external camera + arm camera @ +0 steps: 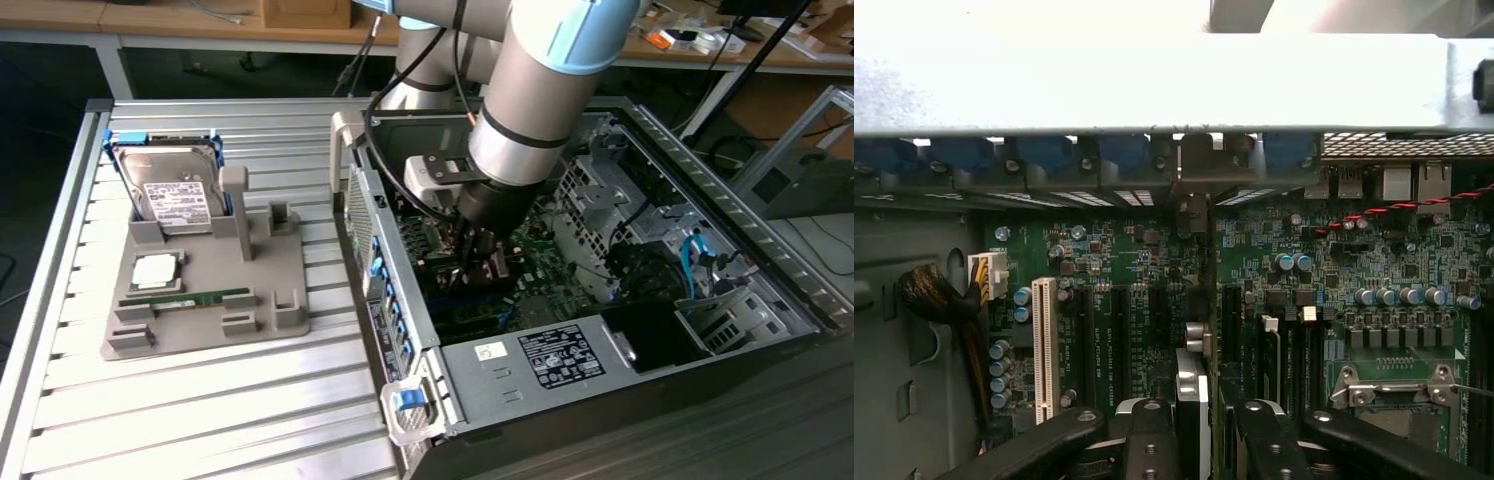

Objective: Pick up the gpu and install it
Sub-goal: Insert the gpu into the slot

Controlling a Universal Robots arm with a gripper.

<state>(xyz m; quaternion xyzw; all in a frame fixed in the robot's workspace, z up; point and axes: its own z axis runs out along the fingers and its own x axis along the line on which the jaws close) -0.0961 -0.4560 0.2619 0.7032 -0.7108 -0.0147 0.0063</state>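
My gripper is lowered inside the open computer case, just above the green motherboard. It is shut on the gpu, a thin dark card held on edge. In the wrist view the gpu runs edge-on between the two black fingers of the gripper, with its silver end piece pointing toward the case's rear wall. The card stands over the black expansion slots in the middle of the motherboard. Whether its lower edge touches a slot is hidden.
A grey fixture on the slatted table holds a silver hard drive, a processor chip and a green RAM stick. Inside the case are a white slot, a processor socket, cables and drive cages.
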